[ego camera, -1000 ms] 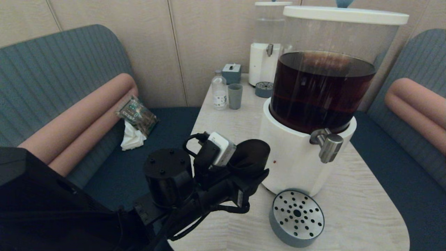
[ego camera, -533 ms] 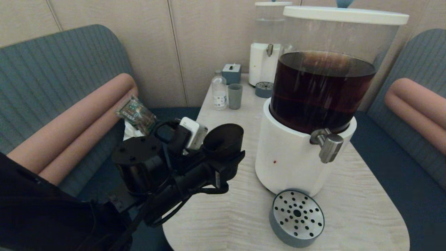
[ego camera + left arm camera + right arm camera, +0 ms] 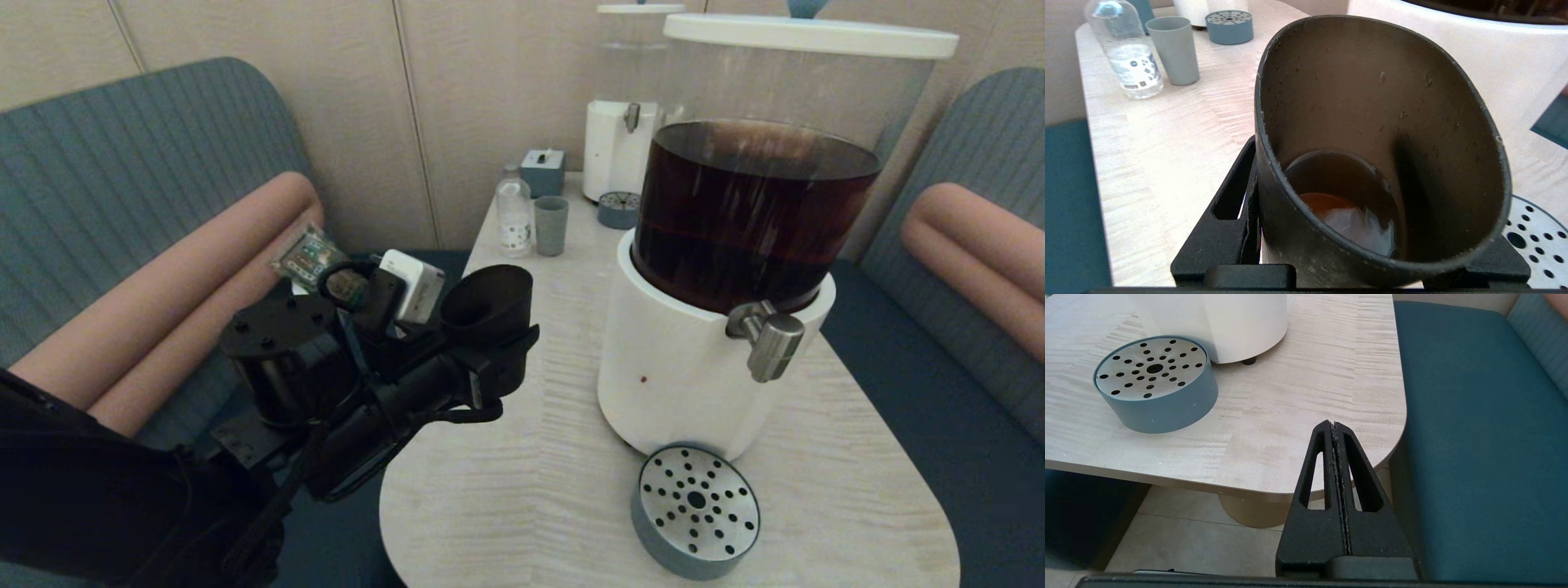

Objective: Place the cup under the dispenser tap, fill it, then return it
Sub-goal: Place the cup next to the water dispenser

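While the tap [image 3: 766, 336] stands unused, the left gripper [image 3: 490, 359] grips the cup [image 3: 488, 304] above the table's [image 3: 555, 490] left edge. Up close, brown liquid pools inside. Right gripper [image 3: 1336, 430], fingers pressed together, hangs off the table corner.

Left arm reaches in from 8 o'clock, wrist raised, camera block atop. Left gripper [image 3: 490, 347] clamped around cup [image 3: 488, 304], holding it tilted off table. Right gripper [image 3: 1336, 428] parked low at 5 o'clock, fingers pressed together, nothing held.
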